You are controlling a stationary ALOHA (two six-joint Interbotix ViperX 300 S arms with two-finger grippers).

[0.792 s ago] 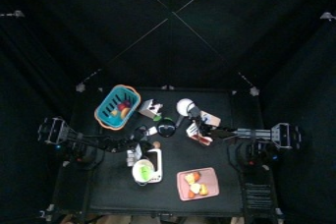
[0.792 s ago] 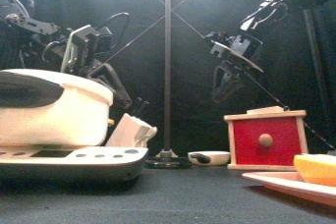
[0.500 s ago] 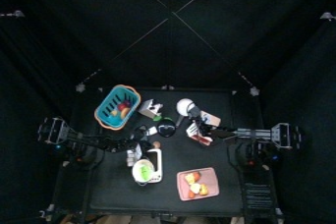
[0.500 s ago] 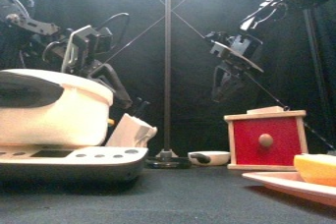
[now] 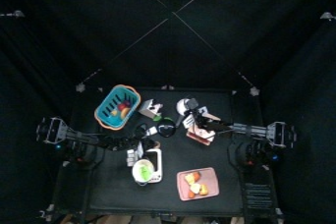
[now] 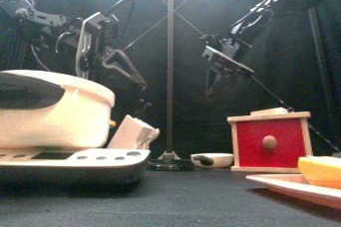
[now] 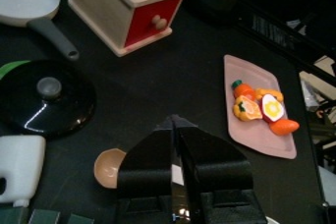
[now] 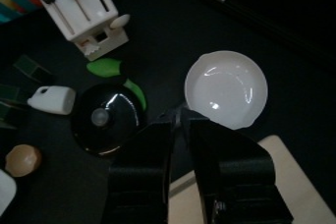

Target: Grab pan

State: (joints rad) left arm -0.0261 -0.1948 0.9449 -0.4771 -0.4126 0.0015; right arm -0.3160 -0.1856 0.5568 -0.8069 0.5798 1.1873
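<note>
The left gripper hangs over the front left part of the table. Its jaws are pressed together and hold nothing. It looks like it is just waiting out of the way, so the other arm has room.

The white pan is the thing to grab. It sits flat on the table, open side up, near the back edge and about in the middle. Nothing is in it. A black lid lies just beside it, more to the front. A red box stands near it on the right.

The pan's handle is grey and thin. The long way of the pan runs along this handle. I think it points away from the back edge, toward the front, a bit slanted.

The right gripper hangs above the pan, right over where the handle starts. Its jaws look squeezed together too, with nothing between them. I think it is there to line up with the handle, since that is the easy part to pinch. It would need to open first.
</note>
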